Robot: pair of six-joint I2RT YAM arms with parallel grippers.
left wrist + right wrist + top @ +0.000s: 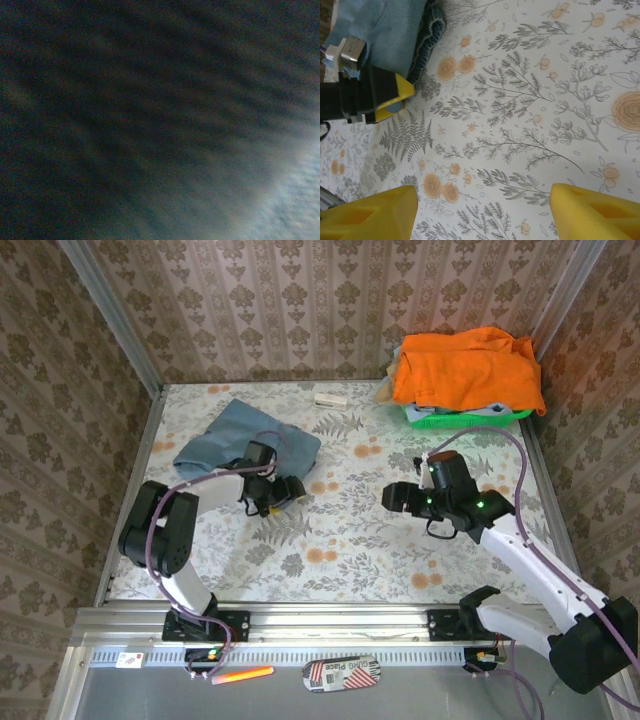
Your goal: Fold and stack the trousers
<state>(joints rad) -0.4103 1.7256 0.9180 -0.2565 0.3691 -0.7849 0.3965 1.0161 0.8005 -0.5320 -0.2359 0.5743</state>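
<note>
A robot test cell dressed as a home: damask wallpaper panels (300, 300) framed by bare aluminium posts (115, 315) wall in a table (350, 530) with a floral cover, two robot arms (530, 560) are bolted to a metal rail (340, 623) at its edge, and laundry lies out, the trousers (245, 435) and an orange garment (465, 365).

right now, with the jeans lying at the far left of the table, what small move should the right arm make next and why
Probably ease the right gripper left toward the trousers. Its jaws stand open over bare table, apart from the denim, while the left gripper sits alone at the bundle's near right edge. The bundle looks loosely folded, so a second grip would likely help.
</note>
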